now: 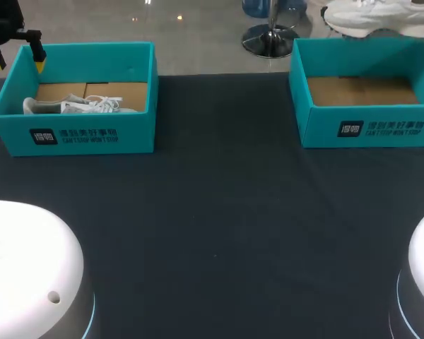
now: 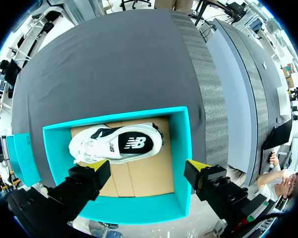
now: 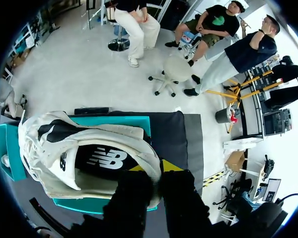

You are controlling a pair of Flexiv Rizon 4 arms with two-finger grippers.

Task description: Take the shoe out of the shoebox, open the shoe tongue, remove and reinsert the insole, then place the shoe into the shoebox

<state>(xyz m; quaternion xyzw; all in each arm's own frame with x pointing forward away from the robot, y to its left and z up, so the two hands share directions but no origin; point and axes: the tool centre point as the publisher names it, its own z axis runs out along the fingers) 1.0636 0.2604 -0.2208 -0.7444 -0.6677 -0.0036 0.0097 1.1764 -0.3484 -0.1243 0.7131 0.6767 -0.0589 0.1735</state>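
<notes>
Gripper on the right (image 3: 154,168) is clamped onto the collar of a white shoe (image 3: 89,158), holding it above the far side of the right shoebox (image 1: 367,131). The left gripper (image 2: 148,166) hangs with fingers wide apart over the left shoebox (image 2: 181,148), where a second shoe (image 2: 116,144) sits upright. Both boxes sit well apart on the dark surface (image 1: 219,212).

Teal on both boxes there, left shoebox (image 1: 134,141) and right shoebox (image 1: 318,127), brown floors inside; dark table (image 1: 219,212); boxed shoe (image 2: 114,144) and lifted shoe (image 3: 89,158) both white (black inside, white logo).
</notes>
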